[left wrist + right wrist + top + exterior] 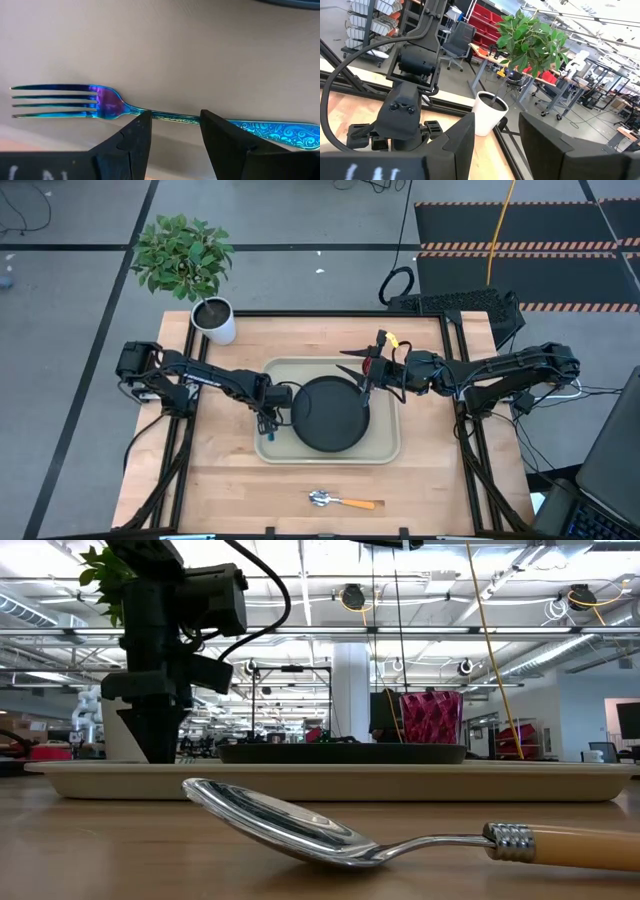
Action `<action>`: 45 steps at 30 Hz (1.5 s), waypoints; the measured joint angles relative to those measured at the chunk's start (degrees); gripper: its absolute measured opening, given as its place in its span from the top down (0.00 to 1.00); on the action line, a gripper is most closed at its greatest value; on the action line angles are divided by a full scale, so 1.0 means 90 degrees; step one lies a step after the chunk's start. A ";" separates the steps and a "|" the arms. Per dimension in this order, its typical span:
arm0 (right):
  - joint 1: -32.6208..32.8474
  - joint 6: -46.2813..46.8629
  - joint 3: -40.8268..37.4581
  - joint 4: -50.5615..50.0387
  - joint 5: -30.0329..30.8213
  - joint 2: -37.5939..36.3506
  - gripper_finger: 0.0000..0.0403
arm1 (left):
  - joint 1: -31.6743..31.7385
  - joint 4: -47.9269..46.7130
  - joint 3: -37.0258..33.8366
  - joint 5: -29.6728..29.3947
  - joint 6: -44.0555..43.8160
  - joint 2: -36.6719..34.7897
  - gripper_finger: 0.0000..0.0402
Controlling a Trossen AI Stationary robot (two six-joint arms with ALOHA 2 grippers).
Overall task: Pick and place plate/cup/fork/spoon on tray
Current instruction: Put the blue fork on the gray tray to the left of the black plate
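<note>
The blue-handled fork (165, 112) lies flat on the beige tray (385, 448), at the tray's left side. My left gripper (175, 137) is open just above it, both fingers lined up along the fork's handle; it also shows in the high view (268, 418) and the low view (150, 735). The black plate (330, 413) rests on the tray's middle. The red cup (432, 718) stands on the tray behind the plate. My right gripper (495, 142) is open and empty, and it hovers over the tray's far right part (362, 378) by the cup. The orange-handled spoon (341, 500) lies on the table near the front edge.
A white pot with a green plant (214, 320) stands at the table's far left corner. The spoon (380, 835) lies on bare wood between the tray and the near edge.
</note>
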 joint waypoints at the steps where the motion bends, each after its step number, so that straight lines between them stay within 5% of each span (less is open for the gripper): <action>1: 0.0001 0.0000 0.0000 0.0000 0.0000 0.0000 0.63 | 0.0001 0.0000 0.0000 -0.0007 0.0000 0.0000 0.57; 22: 0.0001 -0.0002 0.0000 0.0000 0.0000 0.0000 0.63 | 0.0003 0.0080 -0.0005 -0.0027 0.0812 0.0000 0.57; 37: 0.0000 -0.0002 0.0000 0.0002 0.0000 0.0000 0.63 | 0.0008 0.0032 -0.0005 0.0080 -0.1909 0.0002 0.57; 45: -0.0001 -0.0002 0.0000 0.0002 0.0000 0.0000 0.63 | 0.0016 0.0042 -0.0005 0.0139 -0.1165 0.0002 0.57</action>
